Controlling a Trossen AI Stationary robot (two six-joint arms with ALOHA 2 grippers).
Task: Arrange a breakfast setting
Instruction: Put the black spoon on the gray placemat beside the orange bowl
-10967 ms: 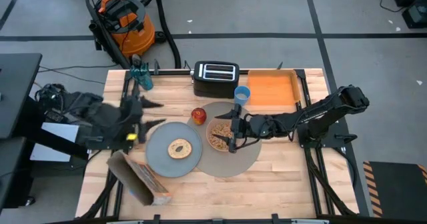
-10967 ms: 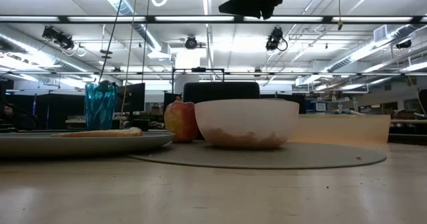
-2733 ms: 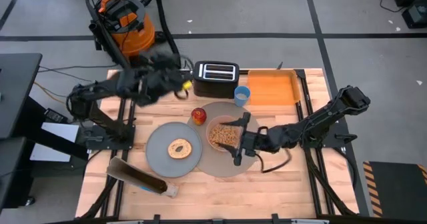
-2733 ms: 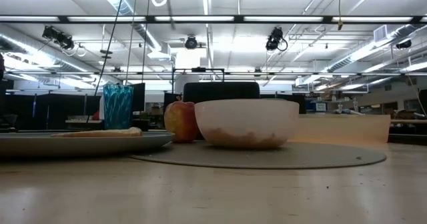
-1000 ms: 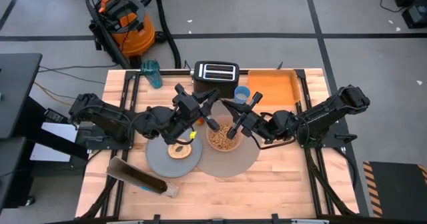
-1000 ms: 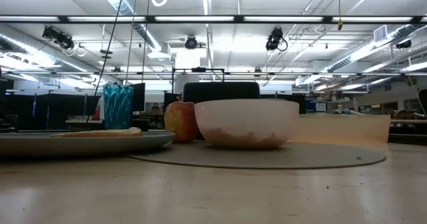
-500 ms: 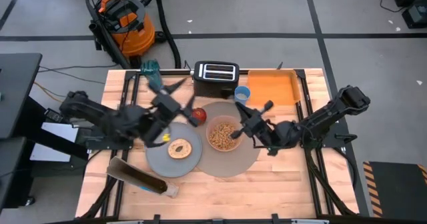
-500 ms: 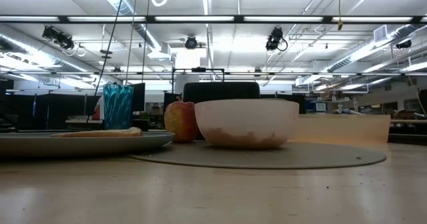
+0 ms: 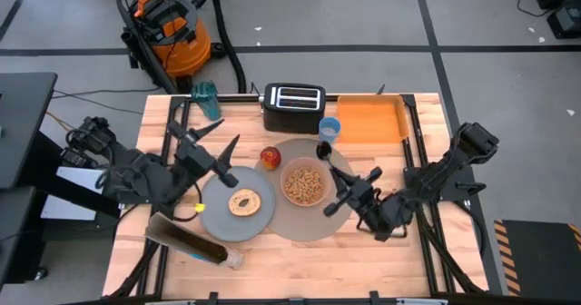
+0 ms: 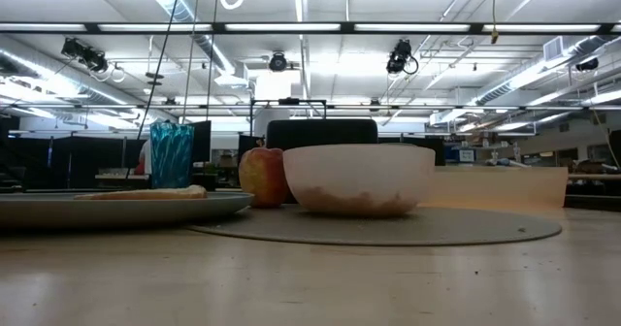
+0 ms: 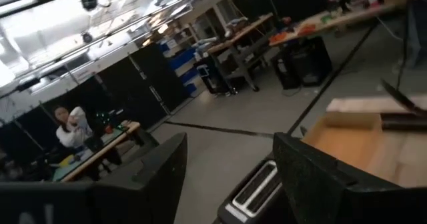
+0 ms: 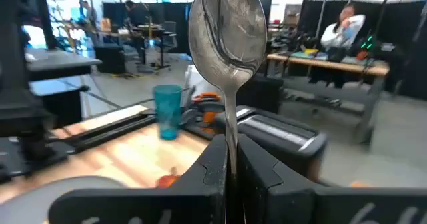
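Observation:
A pink bowl (image 9: pixel 306 184) with cereal stands on the round grey mat (image 9: pixel 313 221). Left of it lies the grey-blue plate (image 9: pixel 218 216) with the bagel (image 9: pixel 242 201) on it. The red apple (image 9: pixel 270 157) stands at the mat's far left rim, the small blue cup (image 9: pixel 329 128) at its far rim. My right gripper (image 9: pixel 343 194) hovers over the mat's right part, shut on the metal spoon (image 12: pixel 227 24). My left gripper (image 9: pixel 218 143) hangs open and empty above the table, left of the apple. My right gripper pinches the spoon's handle (image 12: pixel 231 141) between its two shut fingers (image 12: pixel 212 174). The spoon stands up from the fingers with its bowl end uppermost, lifted clear of the table. How far down the handle the fingers sit is hidden by the fingers themselves.
A black toaster (image 9: pixel 293 107) and an orange tray (image 9: pixel 372 122) stand along the far edge, and a teal tumbler (image 9: pixel 205 99) at the far left. A brown box (image 9: pixel 191 241) lies near the front left. People sit at desks (image 12: pixel 347 24) in the room beyond.
My left gripper has drawn back from over the apple toward the table's left edge, baring the apple. My right gripper has carried the spoon from over the bowl's far rim toward the table's near right, over the mat's right part. The dishes have stayed put.

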